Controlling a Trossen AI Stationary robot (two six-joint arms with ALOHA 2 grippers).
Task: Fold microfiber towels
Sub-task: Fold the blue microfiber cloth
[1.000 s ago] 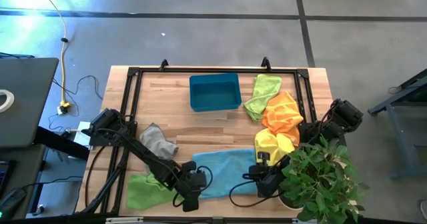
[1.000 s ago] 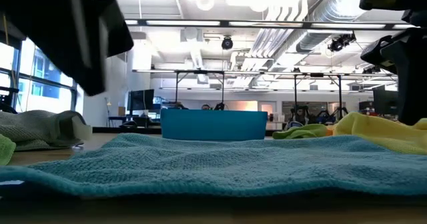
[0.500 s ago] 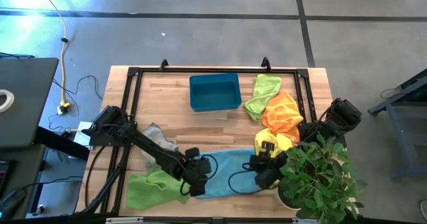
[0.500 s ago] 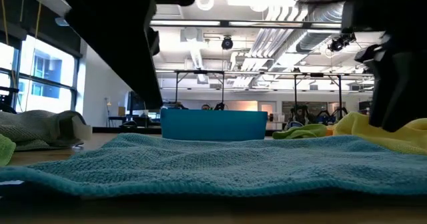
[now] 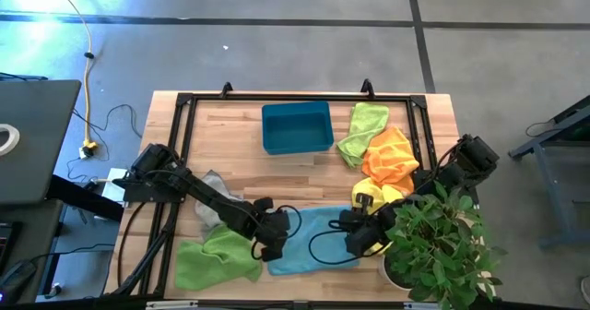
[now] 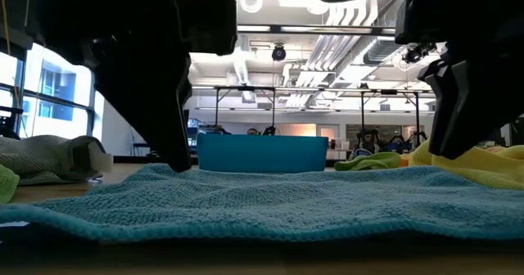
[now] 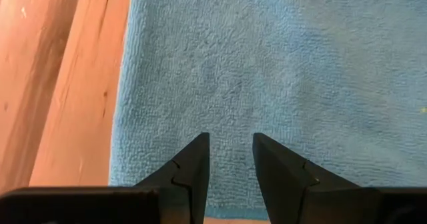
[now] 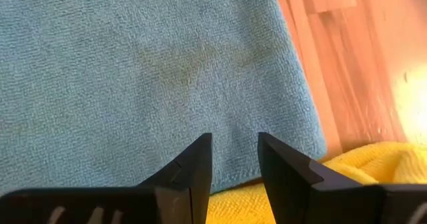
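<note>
Jaws of both grippers stand slightly apart, holding nothing: left gripper (image 5: 269, 244) and right gripper (image 5: 354, 236) hover over opposite ends of the light blue towel (image 5: 313, 236), which lies flat on the worktop (image 5: 240, 125).

A towel (image 5: 313, 241) lay spread flat at the table's (image 5: 230, 130) front middle, with the left gripper (image 5: 270, 245) over its left edge and the right gripper (image 5: 355, 238) over its right edge. A second towel (image 5: 214, 260) lay just left of it and a third (image 5: 218, 197) behind that one. A bin (image 5: 297, 127) stood at the back middle, with three more towels (image 5: 387, 158) heaped in a line to its right, down to a potted plant (image 5: 441, 245) at the front right corner.
</note>
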